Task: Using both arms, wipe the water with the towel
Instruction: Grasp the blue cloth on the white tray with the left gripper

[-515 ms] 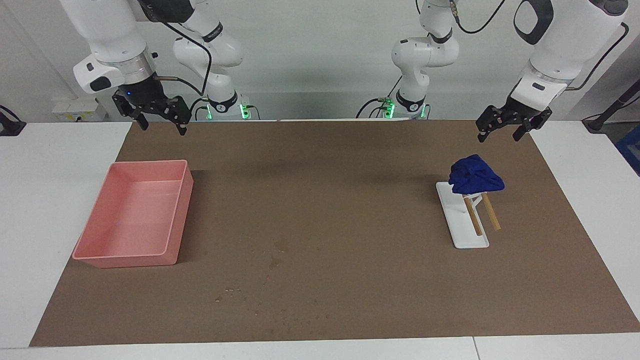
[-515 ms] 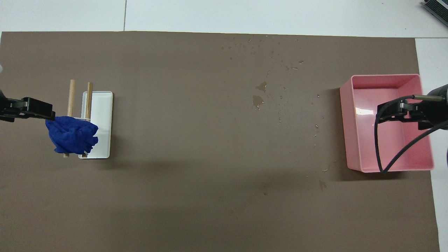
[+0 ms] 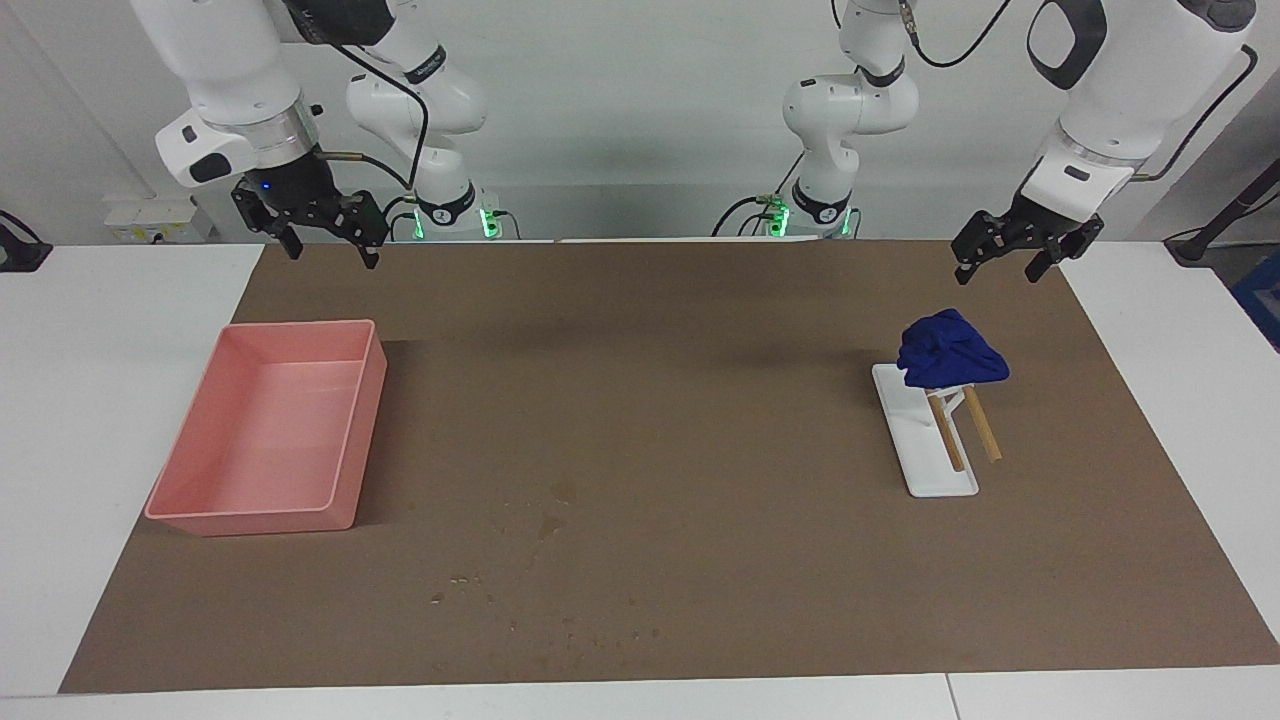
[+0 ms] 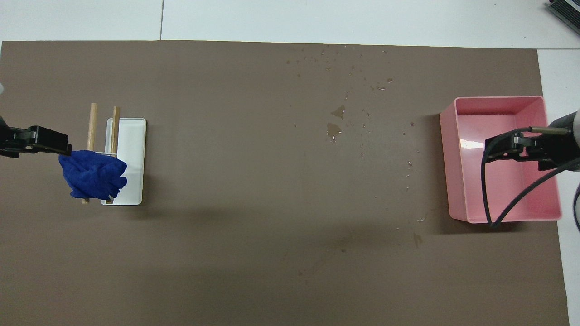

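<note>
Two white robot arms hang over a table covered by a brown mat [image 3: 700, 330], neither holding anything. Picture the mat as a clock face seen across from the robots, with twelve o'clock at their bases.

At about three o'clock, the towel [image 3: 948, 349] — a bunched royal-blue cloth — is draped over a small rack with wooden rails [image 3: 962, 425] that stands on a white base [image 3: 915, 450]. The left gripper [image 3: 1010, 258] hangs in the air at about two o'clock, near the towel but clear of it, fingers spread open and empty.

At about nine o'clock sits a pink tray [image 3: 350, 440], with nothing in it. The right gripper [image 3: 325, 235] hovers at about ten o'clock above the mat's edge by the tray, fingers likewise apart and empty.

The water [image 3: 548, 522] lies around six o'clock — a couple of dark damp blotches and a scatter of tiny droplets toward the mat's edge farthest from the robots.

As I judge it, the task has barely begun: the towel is on its rack and the spill is unwiped. The next move seems to call for the left gripper to drop onto the cloth, pinch a fold and lift it free of the rails.

No brand, label or readable writing is visible anywhere.
</note>
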Robot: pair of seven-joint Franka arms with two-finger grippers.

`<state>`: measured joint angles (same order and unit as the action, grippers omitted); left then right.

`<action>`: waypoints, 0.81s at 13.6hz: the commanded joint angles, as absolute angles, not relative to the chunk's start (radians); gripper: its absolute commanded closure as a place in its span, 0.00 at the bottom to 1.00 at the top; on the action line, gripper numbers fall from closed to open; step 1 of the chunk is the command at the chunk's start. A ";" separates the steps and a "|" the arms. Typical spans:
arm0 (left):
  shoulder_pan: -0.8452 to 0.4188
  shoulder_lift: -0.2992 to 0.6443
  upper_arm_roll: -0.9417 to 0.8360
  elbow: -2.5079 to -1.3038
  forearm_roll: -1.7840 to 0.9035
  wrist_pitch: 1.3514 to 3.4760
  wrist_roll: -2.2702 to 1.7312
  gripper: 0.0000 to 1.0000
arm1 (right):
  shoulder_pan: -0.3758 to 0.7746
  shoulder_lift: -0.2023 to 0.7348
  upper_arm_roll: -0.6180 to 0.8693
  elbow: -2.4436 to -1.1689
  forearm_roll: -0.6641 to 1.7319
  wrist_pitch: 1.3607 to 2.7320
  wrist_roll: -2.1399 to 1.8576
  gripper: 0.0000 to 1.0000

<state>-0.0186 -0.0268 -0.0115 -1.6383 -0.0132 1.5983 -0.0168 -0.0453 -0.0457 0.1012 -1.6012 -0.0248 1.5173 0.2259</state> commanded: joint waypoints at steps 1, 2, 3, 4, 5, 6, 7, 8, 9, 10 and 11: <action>-0.034 -0.060 -0.002 -1.716 -0.020 1.699 -0.201 0.00 | -0.052 -0.084 0.104 -1.651 -0.005 1.542 0.225 0.00; -0.041 -0.077 -0.002 -1.761 -0.018 1.756 -0.329 0.00 | -0.054 -0.084 0.104 -1.652 -0.005 1.542 0.225 0.00; -0.043 -0.095 -0.002 -1.813 -0.018 1.811 -0.438 0.00 | -0.052 -0.084 0.104 -1.651 -0.005 1.542 0.224 0.00; -0.040 -0.116 -0.002 -1.874 -0.018 1.869 -0.516 0.00 | -0.054 -0.084 0.104 -1.652 -0.005 1.536 0.224 0.00; -0.031 -0.141 -0.002 -1.941 -0.018 1.931 -0.555 0.00 | -0.054 -0.084 0.104 -1.652 -0.005 1.536 0.225 0.00; -0.026 -0.152 0.002 -1.991 -0.017 1.965 -0.567 0.00 | -0.055 -0.084 0.104 -1.652 -0.005 1.536 0.224 0.00; -0.009 -0.153 0.002 -2.014 -0.015 1.980 -0.590 0.00 | -0.055 -0.084 0.104 -1.652 -0.005 1.539 0.224 0.00; 0.014 -0.141 -0.002 -2.022 -0.015 2.000 -0.639 0.00 | -0.054 -0.084 0.104 -1.652 -0.005 1.540 0.222 0.00; 0.021 -0.132 0.002 -2.032 -0.014 2.011 -0.708 0.00 | -0.052 -0.084 0.104 -1.652 -0.005 1.542 0.224 0.00; 0.026 -0.123 -0.002 -2.054 0.003 2.013 -0.794 0.00 | -0.052 -0.084 0.106 -1.652 -0.005 1.542 0.225 0.00; 0.026 -0.124 -0.002 -2.090 0.026 2.017 -0.898 0.00 | -0.052 -0.084 0.104 -1.652 -0.005 1.542 0.225 0.00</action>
<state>0.0224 -0.1049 0.0015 -2.0197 -0.0049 1.9801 -0.7599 -0.0454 -0.0577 0.1012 -1.6195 -0.0248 1.5172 0.2259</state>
